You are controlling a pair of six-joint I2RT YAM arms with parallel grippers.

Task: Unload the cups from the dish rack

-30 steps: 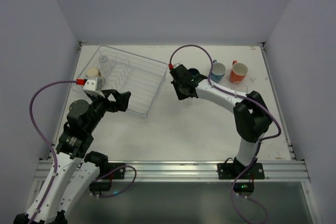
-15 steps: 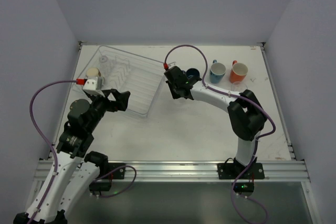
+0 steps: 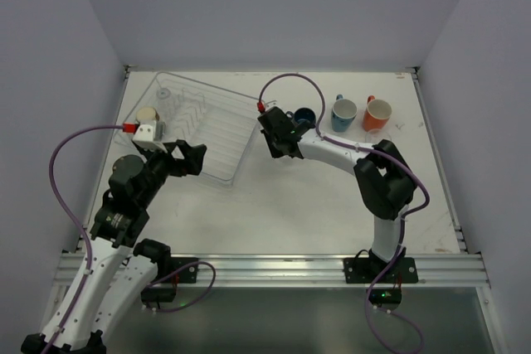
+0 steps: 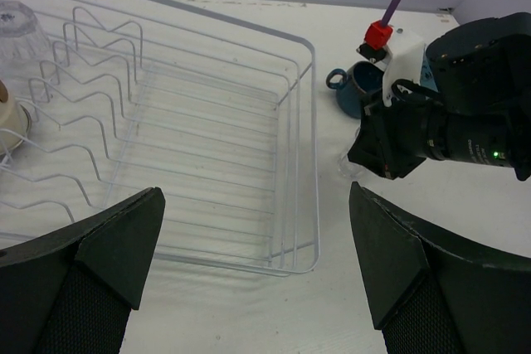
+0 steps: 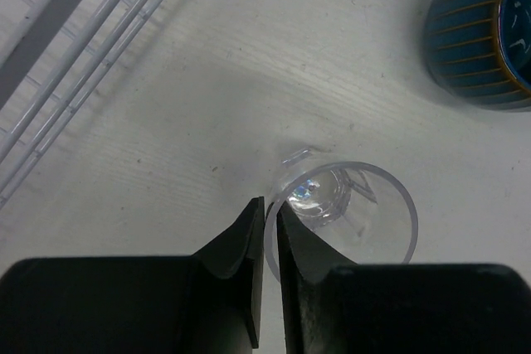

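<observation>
Rack (image 3: 220, 132) sat far-left on the counter (image 3: 315, 196), with a cream cup (image 3: 148, 113) and a tumbler (image 3: 166, 91) inside, not yet unloaded.

Risk: the right claw (image 5: 270, 205) was pressed together on only the thin rim of a second tumbler (image 5: 344, 205). This one stood upright on the counter beside the rack, near the dark blue cup (image 5: 481, 39). Pulling away before the fingers part would likely tip or drag it.

Right arm reached across toward the rack, wrist pointing down. Left claw (image 4: 255, 192) hovered at the rack's near edge, spread wide and empty.
</observation>
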